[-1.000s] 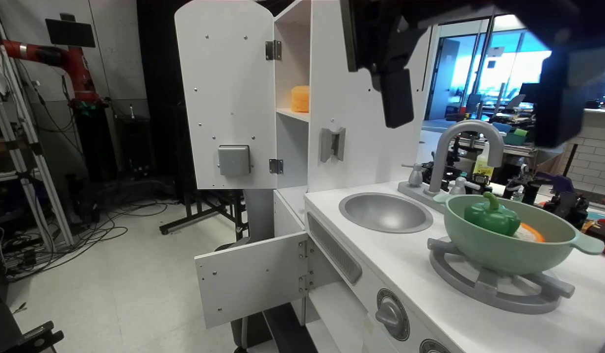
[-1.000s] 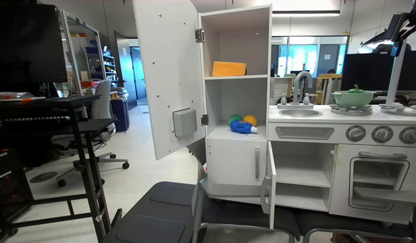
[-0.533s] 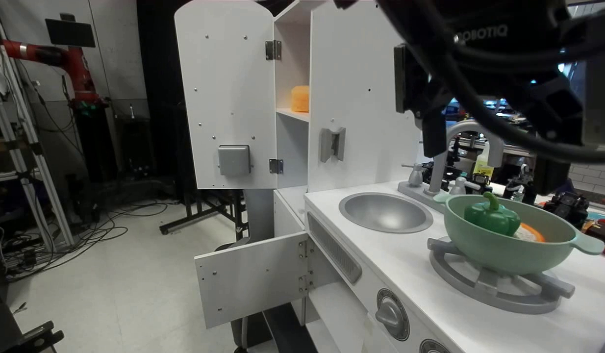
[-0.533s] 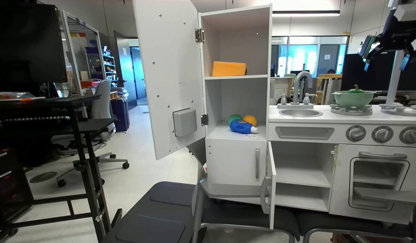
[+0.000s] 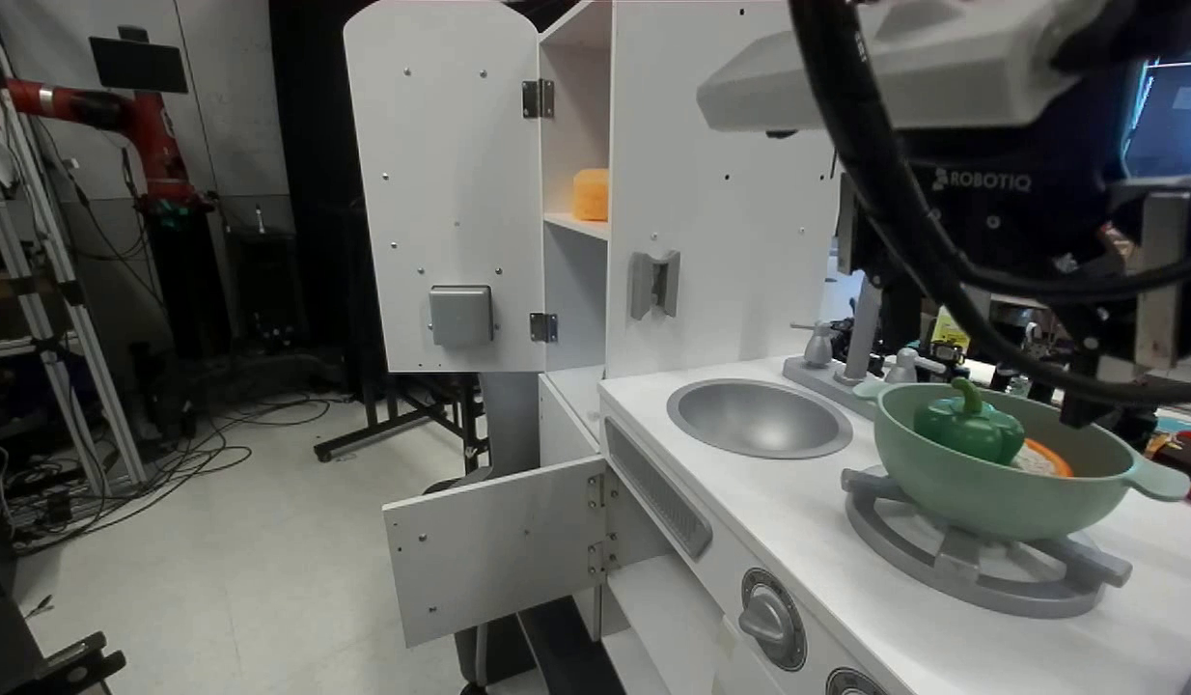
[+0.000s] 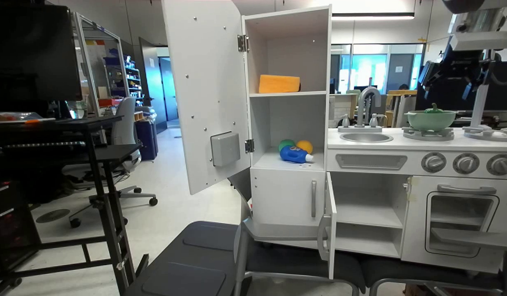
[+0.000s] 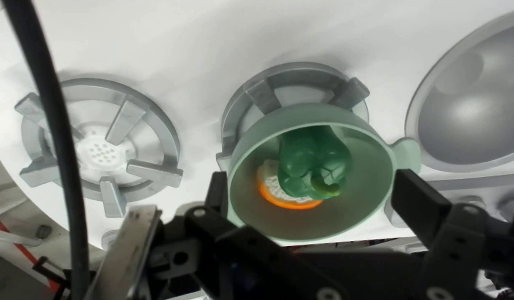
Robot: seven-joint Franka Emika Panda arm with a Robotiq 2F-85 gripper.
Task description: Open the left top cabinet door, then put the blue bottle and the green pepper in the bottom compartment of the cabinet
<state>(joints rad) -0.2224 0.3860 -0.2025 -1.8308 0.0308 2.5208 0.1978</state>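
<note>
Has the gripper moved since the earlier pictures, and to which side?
Yes. In an exterior view, the gripper has moved image-left and down, closer to the green bowl.

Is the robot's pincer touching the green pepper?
Apart. In the wrist view the pincer is open, and the inside of the bowl shows between each finger and the green pepper.

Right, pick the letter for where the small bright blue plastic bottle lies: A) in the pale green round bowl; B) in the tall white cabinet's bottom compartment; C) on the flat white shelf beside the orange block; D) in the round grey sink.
B: an exterior view shows the blue bottle on its side in the bottom compartment, below the white shelf that bears the orange block.
</note>
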